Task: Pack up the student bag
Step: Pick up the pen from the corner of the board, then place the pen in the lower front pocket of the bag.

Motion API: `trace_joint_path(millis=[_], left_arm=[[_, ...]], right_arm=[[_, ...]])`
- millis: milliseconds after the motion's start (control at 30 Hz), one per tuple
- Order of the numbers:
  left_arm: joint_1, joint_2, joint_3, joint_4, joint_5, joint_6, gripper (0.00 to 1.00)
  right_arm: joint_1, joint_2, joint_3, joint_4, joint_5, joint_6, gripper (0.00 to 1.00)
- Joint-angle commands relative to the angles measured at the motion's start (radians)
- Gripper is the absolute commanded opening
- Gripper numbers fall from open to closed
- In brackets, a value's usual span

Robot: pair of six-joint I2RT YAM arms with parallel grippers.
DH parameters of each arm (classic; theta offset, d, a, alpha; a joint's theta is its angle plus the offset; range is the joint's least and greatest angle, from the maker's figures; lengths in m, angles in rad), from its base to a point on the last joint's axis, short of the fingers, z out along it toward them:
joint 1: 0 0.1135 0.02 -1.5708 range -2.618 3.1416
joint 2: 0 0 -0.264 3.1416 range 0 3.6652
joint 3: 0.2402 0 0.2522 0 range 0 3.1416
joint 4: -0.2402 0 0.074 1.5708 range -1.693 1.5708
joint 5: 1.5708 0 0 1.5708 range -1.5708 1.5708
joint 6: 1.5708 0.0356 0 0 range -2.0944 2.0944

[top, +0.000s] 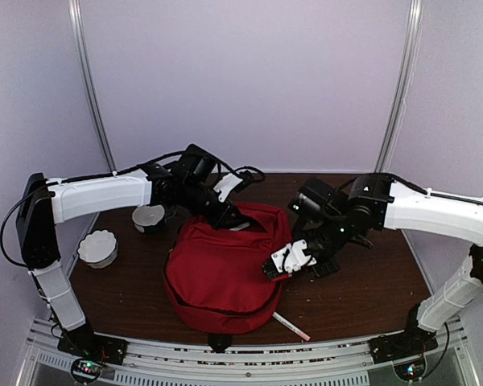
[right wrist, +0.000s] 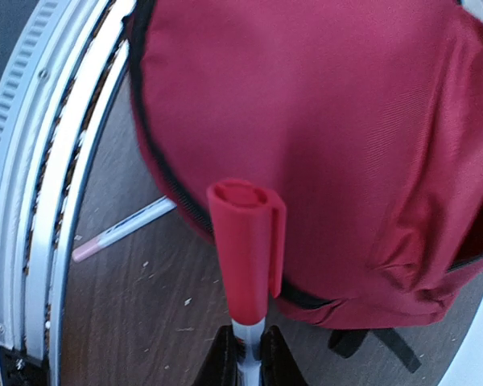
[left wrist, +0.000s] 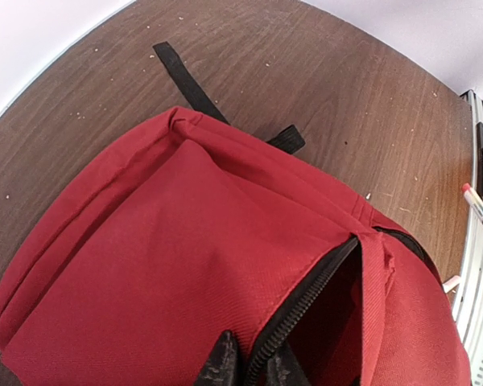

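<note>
On wood-grain table (top: 370, 297), woven red student bag (top: 221, 269), left gripper (left wrist: 248, 366) pinching zipper (left wrist: 306, 301), right gripper (right wrist: 247, 354) pinching red-capped pen (right wrist: 245, 249)

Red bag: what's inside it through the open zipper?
The red bag has its zipper open a little, but only a dark gap shows. Whatever lies deeper is hidden by the red fabric.

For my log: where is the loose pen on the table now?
Top view: the loose pen lies near the table's front edge, right of centre, beside the red backpack.
</note>
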Motion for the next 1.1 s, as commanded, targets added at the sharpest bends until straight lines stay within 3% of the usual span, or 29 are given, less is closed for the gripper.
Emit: trace_joint_path(millis=[0,300,733,1067], left_arm=[[-0.006,0.004,0.035,0.019,0.026,-0.008,0.13],[-0.005,-0.015,0.034,0.016,0.006,-0.003,0.13],[0.014,-0.039,0.02,0.031,0.002,-0.006,0.13],[0.019,-0.035,0.021,0.032,-0.001,-0.009,0.13]], right_arm=[[-0.038,0.061,0.133,0.108,-0.094,0.05,0.07],[-0.095,0.17,0.283,0.303,-0.156,0.152,0.07],[-0.096,0.246,0.265,0.443,-0.149,0.12,0.08],[-0.096,0.274,0.158,0.568,-0.044,0.048,0.09]])
